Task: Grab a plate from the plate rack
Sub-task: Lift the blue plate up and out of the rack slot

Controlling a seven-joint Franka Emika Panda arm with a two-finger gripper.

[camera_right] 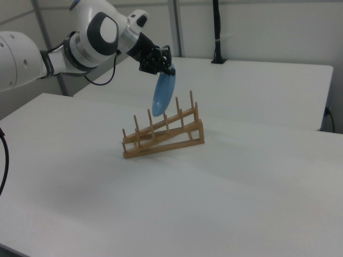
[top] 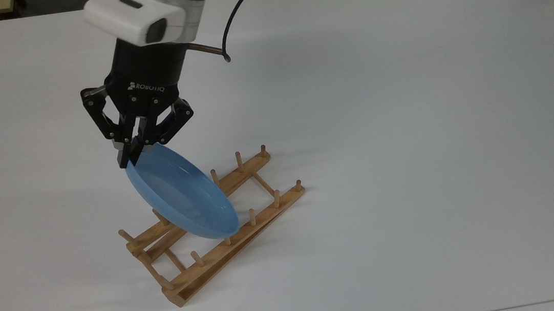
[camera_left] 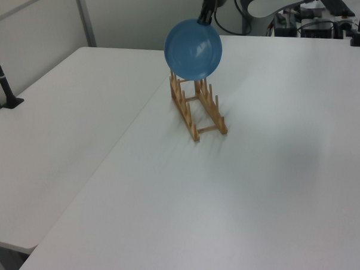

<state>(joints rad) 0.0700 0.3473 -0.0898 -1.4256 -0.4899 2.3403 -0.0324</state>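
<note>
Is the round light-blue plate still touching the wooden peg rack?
Apart. The right view shows the plate hanging from the end effector, its lower edge clear above the rack.

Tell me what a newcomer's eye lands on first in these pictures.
First, the light-blue plate, held by its top rim in the black gripper and hanging tilted above the middle of the wooden plate rack. In the right view its lower edge is level with the peg tips. The rack stands alone on a white table.

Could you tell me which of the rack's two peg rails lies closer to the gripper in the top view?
The upper rail of the plate rack, which runs nearer the gripper holding the plate; the other rail lies nearer the top view's bottom edge.
</note>
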